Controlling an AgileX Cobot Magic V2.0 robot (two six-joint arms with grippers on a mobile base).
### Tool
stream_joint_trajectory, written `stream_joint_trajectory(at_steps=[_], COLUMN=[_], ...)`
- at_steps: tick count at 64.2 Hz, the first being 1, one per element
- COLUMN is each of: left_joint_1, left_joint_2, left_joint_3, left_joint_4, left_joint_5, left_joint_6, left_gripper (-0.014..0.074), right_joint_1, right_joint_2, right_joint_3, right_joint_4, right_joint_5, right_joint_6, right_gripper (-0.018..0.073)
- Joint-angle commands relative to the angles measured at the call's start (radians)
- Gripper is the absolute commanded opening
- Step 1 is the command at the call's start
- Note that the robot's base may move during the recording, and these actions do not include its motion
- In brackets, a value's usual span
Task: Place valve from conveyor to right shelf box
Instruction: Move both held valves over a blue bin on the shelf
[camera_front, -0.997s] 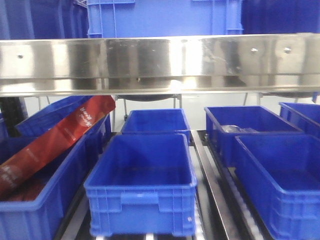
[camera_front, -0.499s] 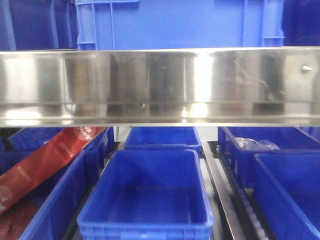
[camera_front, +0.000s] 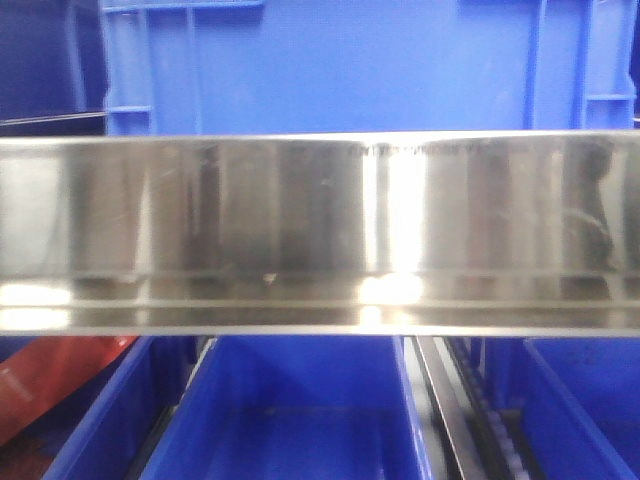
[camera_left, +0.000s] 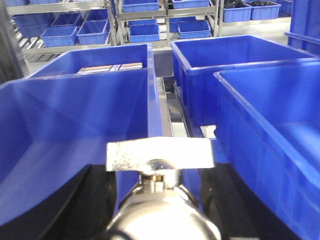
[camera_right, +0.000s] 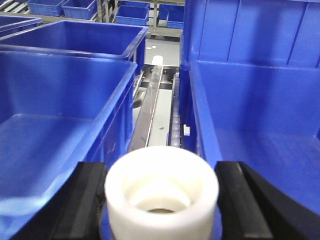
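Observation:
In the left wrist view my left gripper (camera_left: 160, 175) is shut on a silvery metal valve (camera_left: 162, 215) with a flat grey handle (camera_left: 160, 154); black fingers (camera_left: 92, 205) flank it. It hangs over the gap between two blue boxes. In the right wrist view my right gripper (camera_right: 161, 192) is shut on a valve whose white plastic cap (camera_right: 122, 200) faces the camera; its metal body is hidden. The right shelf's shiny steel rail (camera_front: 300, 230) crosses the front view. The conveyor is out of view.
Blue boxes stand left (camera_left: 60, 125) and right (camera_left: 270, 130) of the left gripper, and left (camera_right: 50, 110) and right (camera_right: 260, 130) of the right gripper, with a metal track (camera_right: 152, 107) between. A large blue crate (camera_front: 350, 70) sits above the rail. A red bag (camera_front: 40, 385) lies lower left.
The front view has closed in on the shelf: the steel rail has grown and dropped lower in the frame, and the lower blue boxes and red bag are now mostly cut off.

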Motion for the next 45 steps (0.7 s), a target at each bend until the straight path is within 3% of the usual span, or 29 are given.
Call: stream_joint_trajectory(at_steps=[1, 45], left_joint_1=[-0.006, -0.006], left_joint_2=[-0.008, -0.008], left_joint_3=[-0.005, -0.005], left_joint_4=[-0.007, -0.007], left_joint_5=[-0.058, -0.058], left_joint_6=[-0.003, -0.003], left_gripper=[-0.0111, -0.0111], right_joint_1=[-0.001, -0.001], right_joint_2=[-0.01, -0.01], right_joint_3=[-0.017, -0.017], right_joint_4=[-0.005, -0.005], right_joint_5=[-0.077, -0.077], right_joint_6=[-0.001, -0.001], right_gripper=[-0.0153, -0.0153])
